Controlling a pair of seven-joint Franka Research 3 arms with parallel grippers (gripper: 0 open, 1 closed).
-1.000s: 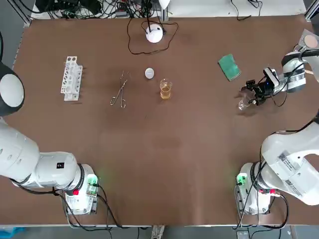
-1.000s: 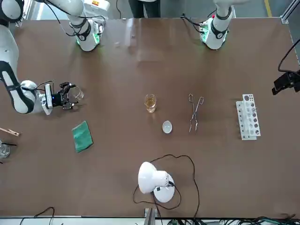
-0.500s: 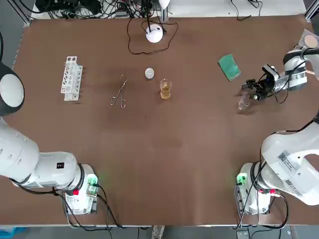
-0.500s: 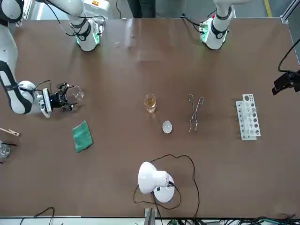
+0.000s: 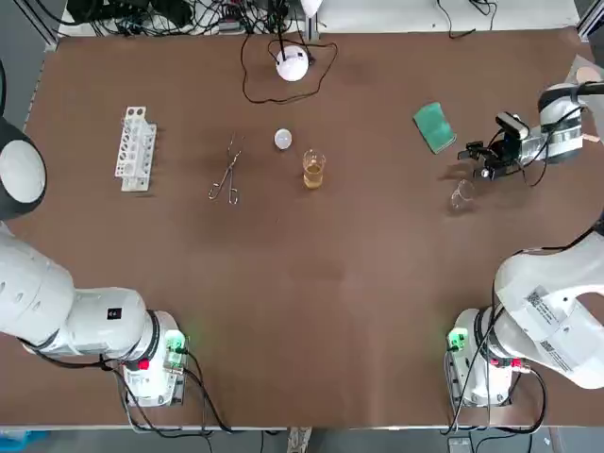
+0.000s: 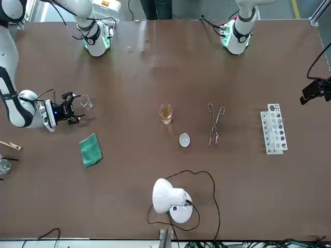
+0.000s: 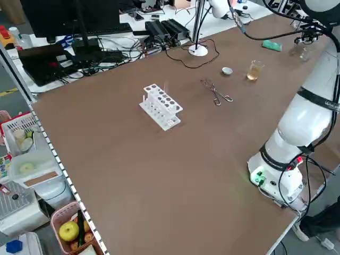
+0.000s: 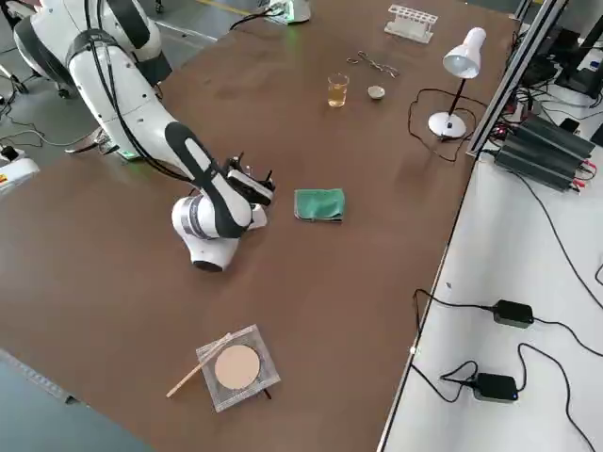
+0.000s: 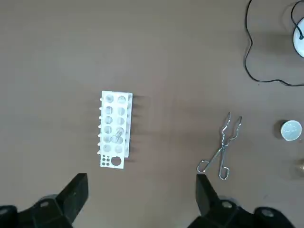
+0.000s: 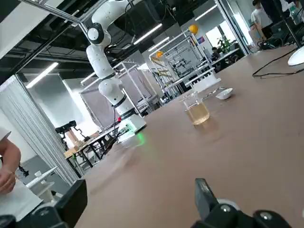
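Glass beaker (image 5: pixel 461 195) sits just beside the right arm's wide-open, empty jaws, not between them.

the right arm (image 5: pixel 559 140) reaches out low near the far right corner of the table (image 5: pixel 330 283), forearm nearly level, wrist turned toward the table's middle. the right gripper (image 5: pixel 475 162) sits just above the surface, fingers spread wide. the left arm (image 5: pixel 21 172) rises high over the left edge; the left gripper (image 9: pixel 141 180) points straight down, fingers wide apart.
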